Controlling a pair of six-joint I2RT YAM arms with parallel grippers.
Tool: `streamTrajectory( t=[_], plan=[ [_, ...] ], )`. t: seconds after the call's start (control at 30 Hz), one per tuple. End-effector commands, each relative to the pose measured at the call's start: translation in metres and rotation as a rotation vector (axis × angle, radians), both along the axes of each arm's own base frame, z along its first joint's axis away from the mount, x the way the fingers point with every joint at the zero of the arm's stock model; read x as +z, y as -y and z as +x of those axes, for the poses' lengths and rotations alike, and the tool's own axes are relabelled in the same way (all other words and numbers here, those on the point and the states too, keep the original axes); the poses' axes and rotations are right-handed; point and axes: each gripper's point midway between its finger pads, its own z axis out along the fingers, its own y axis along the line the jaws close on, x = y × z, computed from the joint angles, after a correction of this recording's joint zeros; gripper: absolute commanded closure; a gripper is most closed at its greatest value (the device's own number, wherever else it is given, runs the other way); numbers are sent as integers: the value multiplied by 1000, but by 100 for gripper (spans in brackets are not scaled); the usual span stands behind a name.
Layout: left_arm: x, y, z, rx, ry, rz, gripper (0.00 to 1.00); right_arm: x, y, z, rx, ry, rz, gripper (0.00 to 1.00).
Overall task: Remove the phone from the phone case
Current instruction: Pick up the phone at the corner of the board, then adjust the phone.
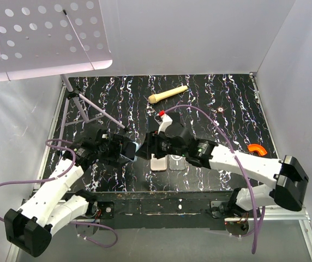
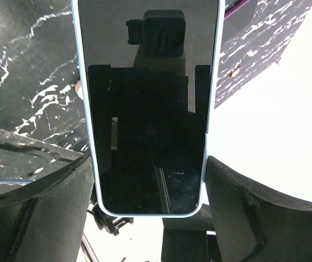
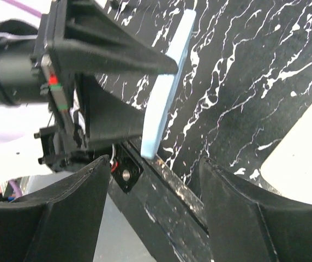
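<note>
The phone [image 2: 148, 109] sits in a light blue case [image 2: 213, 82], its dark screen facing the left wrist camera. My left gripper [image 2: 150, 183] is shut on the case's two long edges and holds it in the air above the table's front part. In the right wrist view the cased phone [image 3: 167, 93] shows edge-on, with the left gripper's black fingers [image 3: 107, 54] clamped on it. My right gripper [image 3: 153, 164] is open, its jaws spread just short of the phone's near end and not touching it. In the top view the two grippers [image 1: 129, 148] [image 1: 149, 146] meet nose to nose.
Two flat pale pieces [image 1: 159, 162] [image 1: 177, 162] lie on the black marbled table [image 1: 227, 103] under the right gripper. A yellow microphone [image 1: 167, 94] lies at the back, an orange piece [image 1: 257, 148] at the right. A perforated music stand [image 1: 41, 38] with tripod legs [image 1: 93, 109] stands at the back left.
</note>
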Motion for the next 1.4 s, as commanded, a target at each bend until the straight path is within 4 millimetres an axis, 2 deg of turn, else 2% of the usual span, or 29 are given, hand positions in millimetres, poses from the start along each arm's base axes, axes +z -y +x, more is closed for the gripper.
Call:
streamTrajectory(
  t=[0.0,0.03,0.17,0.23,0.3,0.33,0.4,0.43,0.47,0.53,0.63,0.67,0.77,0.83,0.9,1.0,1.07,1.13,1.17,1.27,1.37],
  plan=[
    [47,20,9,-3,81,-128,100,22,-26,24,-105,62,31,29],
    [49,22,10,0,81,-137,100,22,-32,25,-109,70,21,30],
    [46,33,11,-22,52,-149,100,-21,-45,28,-136,22,-156,38],
    [44,39,11,-25,42,-149,100,-28,-50,26,-128,24,-205,44],
    [44,43,13,-26,51,-151,100,-29,-49,24,-128,30,-211,58],
    [44,44,15,-30,58,-153,100,-30,-46,25,-138,38,-211,70],
    [43,48,16,-46,71,-155,100,-29,-32,29,-181,51,-229,92],
    [43,51,15,-61,79,-153,98,-32,-18,31,-215,63,-255,99],
    [43,51,16,-72,95,-140,83,-33,-7,33,-238,66,-265,99],
    [41,48,17,-95,132,-96,43,-28,13,37,-262,63,-227,99],
    [35,46,17,-150,184,-30,7,-20,44,49,-266,50,-181,99],
    [34,45,16,-179,208,5,3,-16,56,51,-251,65,-168,99],
    [28,32,19,-235,291,137,2,-3,86,53,-176,107,-127,99],
    [41,25,29,-298,439,237,2,4,100,38,-10,129,-95,99],
    [61,30,42,-408,657,322,2,14,114,19,155,139,-64,99],
    [86,62,46,-680,969,346,7,26,130,-17,351,125,-76,99],
    [79,85,36,-895,1037,300,10,38,138,-28,402,120,-88,99],
    [81,103,17,-1069,1108,198,11,48,143,-41,458,102,-90,99],
    [81,110,2,-1160,1144,123,10,55,142,-45,476,107,-66,99],
    [81,119,-28,-1328,1198,-27,10,73,138,-60,550,108,20,99],
    [88,124,-57,-1433,1223,-189,11,76,139,-63,551,92,24,99]
  ],
)
